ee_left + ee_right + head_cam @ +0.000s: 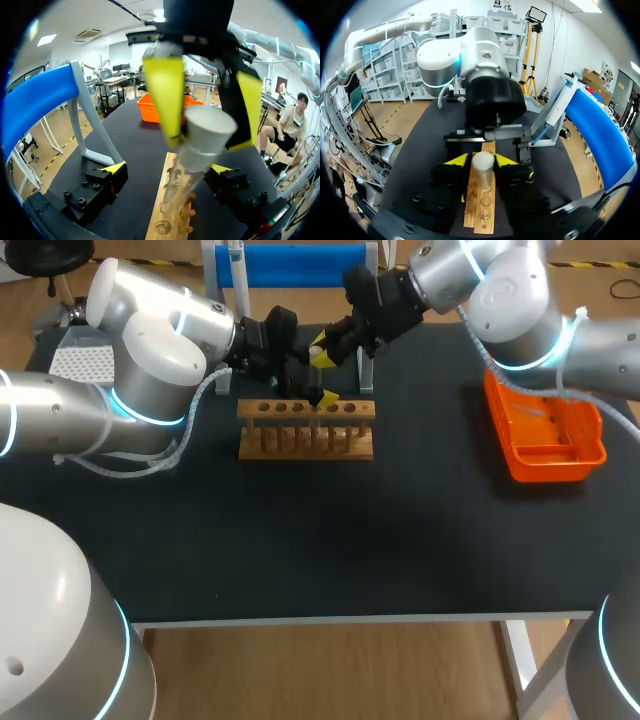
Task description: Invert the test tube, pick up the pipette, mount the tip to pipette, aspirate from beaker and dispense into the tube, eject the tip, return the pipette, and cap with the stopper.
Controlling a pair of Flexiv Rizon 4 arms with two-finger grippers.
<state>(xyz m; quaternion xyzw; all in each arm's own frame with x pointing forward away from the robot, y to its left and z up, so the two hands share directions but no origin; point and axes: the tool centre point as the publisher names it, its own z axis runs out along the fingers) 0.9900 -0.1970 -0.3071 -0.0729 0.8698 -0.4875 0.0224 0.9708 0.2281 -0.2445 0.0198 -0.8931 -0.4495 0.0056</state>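
Observation:
A glass test tube stands upright in the wooden rack, with a white stopper in its mouth. My right gripper comes down from the back, its yellow fingers on either side of the stopper and just off it, so it is open. My left gripper reaches in from the left, low over the rack. It is wide open, with the tube between its tips and touching neither. In the head view both grippers, left and right, meet over the rack's middle.
An orange tray lies at the right side of the table. A blue stand rises at the back edge behind the rack. A white tip box sits at the far left behind my left arm.

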